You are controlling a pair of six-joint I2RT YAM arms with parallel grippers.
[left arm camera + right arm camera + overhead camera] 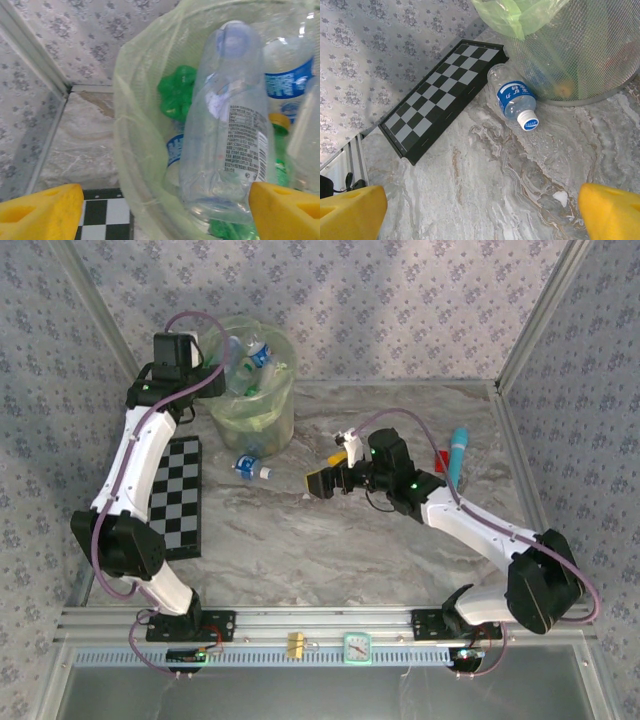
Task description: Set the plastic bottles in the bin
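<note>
Top view: round bin lined with pale yellow-green bag (272, 425) holds several plastic bottles (258, 358), count unclear; one clear blue-labelled bottle (250, 468) lies on the marble table (300, 540) just beside it

Left wrist: left gripper (165, 205) spread above the bin, clamping nothing; lower bottles murky through the bag

Right wrist: right gripper (482, 210) wide open, empty, facing that stray bottle

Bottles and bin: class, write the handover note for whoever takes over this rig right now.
Left pincer: open over the bin, a clear bottle ungripped between its jaws.
Right pincer: open, empty, above the table, facing a labelled bottle lying beside the bin.
Done: several bottles in the bin.
Left: the bottle on the table.
</note>
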